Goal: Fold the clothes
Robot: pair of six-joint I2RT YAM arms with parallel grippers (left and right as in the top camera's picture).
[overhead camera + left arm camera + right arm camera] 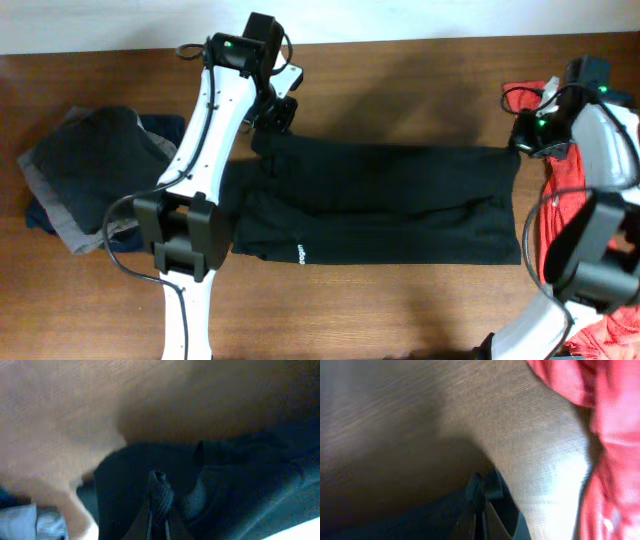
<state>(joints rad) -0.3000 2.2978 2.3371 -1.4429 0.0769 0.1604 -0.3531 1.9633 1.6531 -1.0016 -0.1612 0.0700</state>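
Observation:
The clothes, a pair of black trousers with a small white mark near its front edge, lie in a long band across the middle of the table. My left gripper (272,118) is at the trousers' far left corner, shut on a bunched fold of the black fabric (160,492). My right gripper (522,143) is at the far right corner, shut on a pinch of the trousers' edge (479,491). Both corners look slightly raised off the wood.
A pile of dark grey and navy folded garments (85,175) lies at the left. A red-orange garment (570,190) lies at the right edge, under my right arm, and shows close by in the right wrist view (600,435). Brown wooden table (400,80).

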